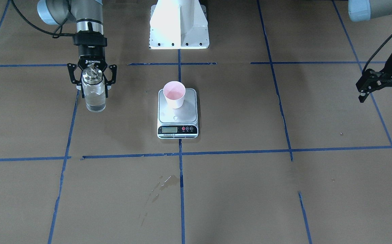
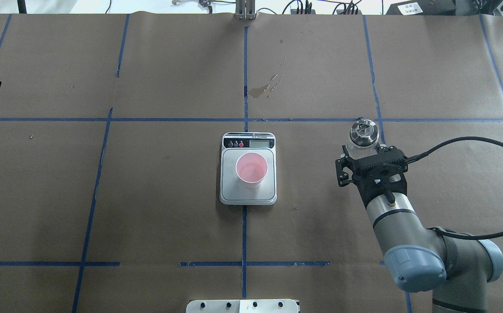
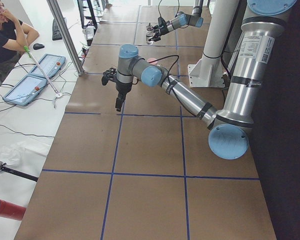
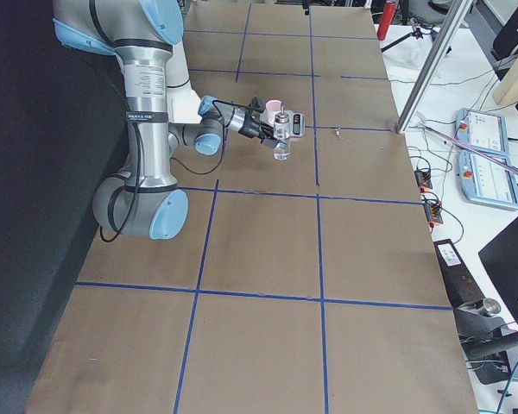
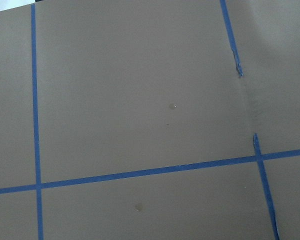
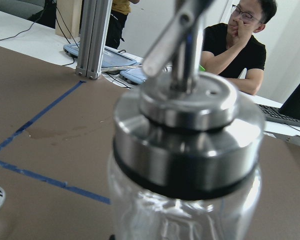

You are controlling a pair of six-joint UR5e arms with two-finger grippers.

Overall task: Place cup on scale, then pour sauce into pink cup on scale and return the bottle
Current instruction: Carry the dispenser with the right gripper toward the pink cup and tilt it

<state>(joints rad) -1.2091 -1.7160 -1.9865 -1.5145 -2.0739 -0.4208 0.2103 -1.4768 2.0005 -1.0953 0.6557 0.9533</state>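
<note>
The pink cup (image 1: 174, 94) stands upright on the steel plate of the scale (image 1: 189, 110) at the table's middle, and its bottom looks wet; it also shows from overhead (image 2: 251, 168) on the scale (image 2: 234, 193). My right gripper (image 1: 94, 86) is shut on the upright glass bottle (image 1: 94, 96), with a finger on each side just below the silver collar. Clear sauce (image 1: 95, 103) fills the bottle's lower part. The bottle's base is held well above the table, well to the scale's side (image 2: 364, 132). My left gripper (image 1: 381, 96) is open and empty, far off on the other side.
A wet stain (image 1: 165, 181) marks the paper beyond the scale, on the operators' side. The white robot base (image 1: 179, 27) stands behind the scale. Blue tape lines cross the brown table. An operator (image 6: 240, 35) sits past the table's end.
</note>
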